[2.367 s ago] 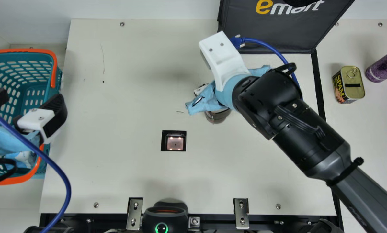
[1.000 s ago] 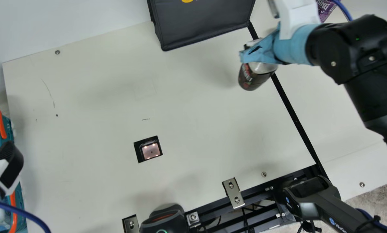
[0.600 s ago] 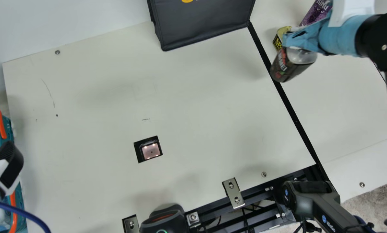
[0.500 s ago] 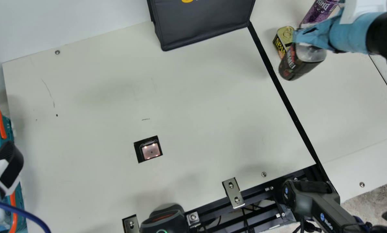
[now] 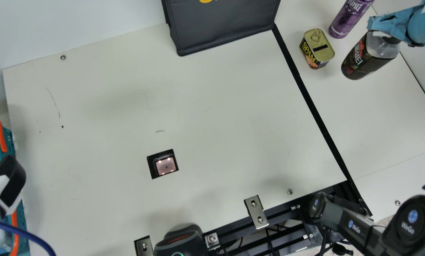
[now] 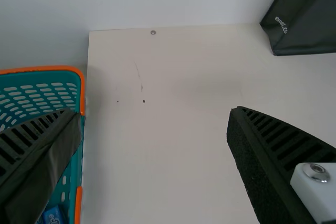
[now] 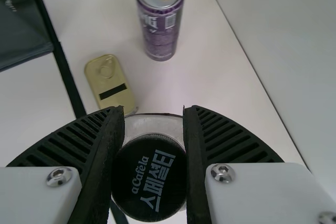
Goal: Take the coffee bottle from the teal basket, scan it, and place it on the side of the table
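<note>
Since the last earlier frame, your right arm has carried the coffee bottle (image 5: 363, 58) farther toward your right, past the tin (image 5: 317, 48), which has come fully into sight. Your right pincer (image 7: 154, 109) is closed in on the bottle's neck just under the cap, with a finger pressed to each side. Your left pincer (image 6: 152, 113) stands wide apart with nothing held, by the teal basket (image 5: 8, 142).

You have the bottle out of the basket and over the side of the tabletop (image 5: 383, 121), beyond the black strip (image 5: 313, 103). It is well away from the scanner window (image 5: 166, 166); whether it has been read, you can't tell from here. What seems left is setting it down, letting go and backing off; you can't tell whether its base touches yet.

Mind the tin and the purple can (image 5: 351, 17) on one side, and the tabletop's outer edge (image 5: 421, 85) on the other. Your roomiest ground is the side nearer the arm bases, so shifting that way looks safer than pushing outward.
</note>
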Tool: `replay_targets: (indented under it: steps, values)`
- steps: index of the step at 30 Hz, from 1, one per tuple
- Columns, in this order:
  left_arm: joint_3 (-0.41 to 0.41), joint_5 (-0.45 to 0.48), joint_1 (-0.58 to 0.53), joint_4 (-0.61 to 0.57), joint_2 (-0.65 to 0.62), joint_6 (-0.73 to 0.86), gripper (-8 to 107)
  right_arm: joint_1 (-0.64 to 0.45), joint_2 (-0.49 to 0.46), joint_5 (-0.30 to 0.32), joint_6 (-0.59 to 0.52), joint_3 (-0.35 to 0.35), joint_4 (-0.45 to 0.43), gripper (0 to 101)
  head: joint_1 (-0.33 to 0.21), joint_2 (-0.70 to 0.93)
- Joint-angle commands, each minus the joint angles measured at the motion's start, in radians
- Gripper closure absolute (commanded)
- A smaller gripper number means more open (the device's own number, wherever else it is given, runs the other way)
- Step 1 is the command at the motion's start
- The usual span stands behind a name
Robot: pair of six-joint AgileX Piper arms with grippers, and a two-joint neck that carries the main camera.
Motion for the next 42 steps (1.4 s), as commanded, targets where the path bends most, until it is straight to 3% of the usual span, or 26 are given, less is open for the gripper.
replay_targets:
  steps: [1,19,36,42]
  values:
    - [0.0,0.0,0.0,0.0,0.0,0.0,9,-0.016,0.026,-0.012,-0.013,-0.008,0.004,101,-0.029,-0.002]
    - [0.0,0.0,0.0,0.0,0.0,0.0,9,-0.078,0.233,-0.137,-0.09,-0.059,0.025,101,-0.029,-0.002]
    - [0.0,0.0,0.0,0.0,0.0,0.0,9,-0.105,0.319,-0.184,-0.141,-0.072,0.058,101,-0.029,-0.002]
    - [0.0,0.0,0.0,0.0,0.0,0.0,9,-0.108,0.329,-0.185,-0.143,-0.074,0.055,81,-0.029,-0.002]
